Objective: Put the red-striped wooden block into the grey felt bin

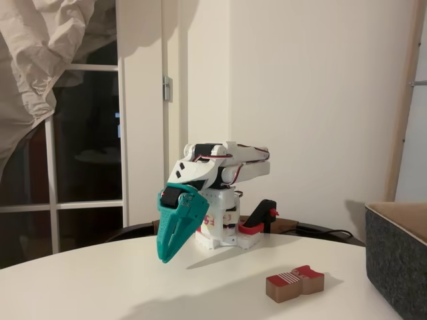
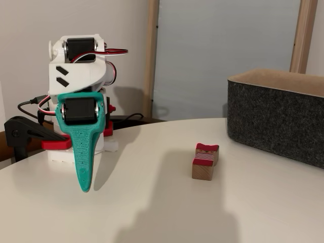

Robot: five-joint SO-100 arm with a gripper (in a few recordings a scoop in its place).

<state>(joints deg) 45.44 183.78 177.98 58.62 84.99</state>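
Both fixed views sit low and near, sharing the table [image 1: 100,280].

The arm [image 1: 223,167] is white plastic with black servos, red and white cables looping at twelve o'clock, and a teal tapered gripper [image 2: 85,186] whose fingers are pressed together.

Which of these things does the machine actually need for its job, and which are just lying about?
Needed for the job:
- wooden block with the red, white-striped top, lying on the table
- grey felt bin
- teal pincer, closed and hanging above the table

Just there:
- white round table
- black and red clamp by the arm's base
- crumpled curtain at the window
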